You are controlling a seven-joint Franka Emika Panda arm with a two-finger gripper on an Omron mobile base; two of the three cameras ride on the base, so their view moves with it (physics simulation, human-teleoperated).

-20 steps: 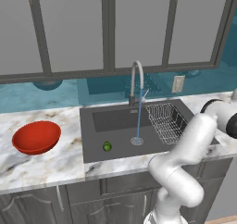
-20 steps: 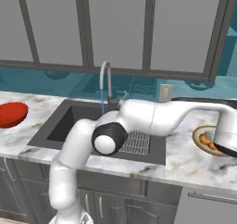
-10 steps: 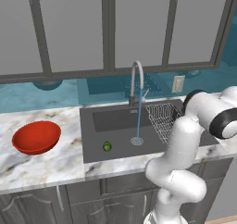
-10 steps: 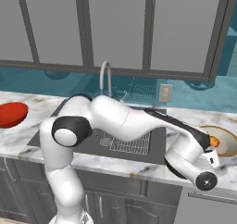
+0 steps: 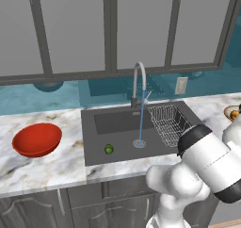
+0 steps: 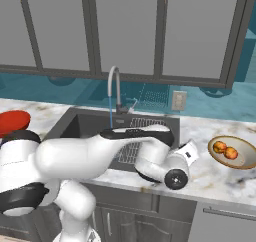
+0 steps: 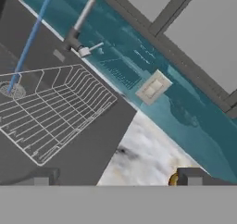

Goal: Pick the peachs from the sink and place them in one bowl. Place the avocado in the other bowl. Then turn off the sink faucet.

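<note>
The white arm's two-finger gripper (image 7: 115, 177) is mostly cut off: in the hand view only 2 dark fingertip stubs rise at the bottom edge, wide apart with nothing between them, so it stands open and holds nothing. In the right base view the hand sits over the marble counter (image 6: 210, 173) between the dark grey recessed sink (image 6: 85, 126) and the shallow light tan bowl (image 6: 234, 152), but its fingers are too small to make out. That bowl holds the 2 round orange-yellow peaches (image 6: 225, 150), side by side and touching; in the left base view only a sliver of the bowl shows at the right edge behind the arm. The small green oval avocado (image 5: 109, 149) lies on the sink floor, left of the round silver drain (image 5: 139, 143); the right base view hides it behind the arm. The wide glossy red bowl (image 5: 36, 139) stands on the counter left of the sink, cut off in the right base view. A thin blue stream falls from the tall silver gooseneck faucet (image 5: 138, 83) onto the drain. The wire mesh rack (image 7: 51, 109) fills the sink's right side.
</note>
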